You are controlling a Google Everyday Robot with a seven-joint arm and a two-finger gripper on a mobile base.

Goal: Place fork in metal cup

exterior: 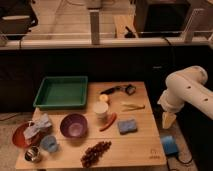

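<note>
The fork (132, 105), thin and pale yellowish, lies flat on the wooden table (145, 150) right of the middle, just above the blue sponge (127, 125). The metal cup (33, 153), small and shiny with a dark inside, stands at the table's front left corner. My gripper (168, 119) hangs pointing down off the table's right edge, at the end of the white arm (185, 87). It is to the right of the fork and apart from it, and far from the metal cup.
A green tray (61, 92) sits at the back left. A purple bowl (74, 125), a white cup (101, 109), a red chili (108, 121), grapes (95, 152), a light blue cup (49, 143) and a red plate with a cloth (25, 132) are spread between fork and metal cup. A black tool (117, 90) lies at the back.
</note>
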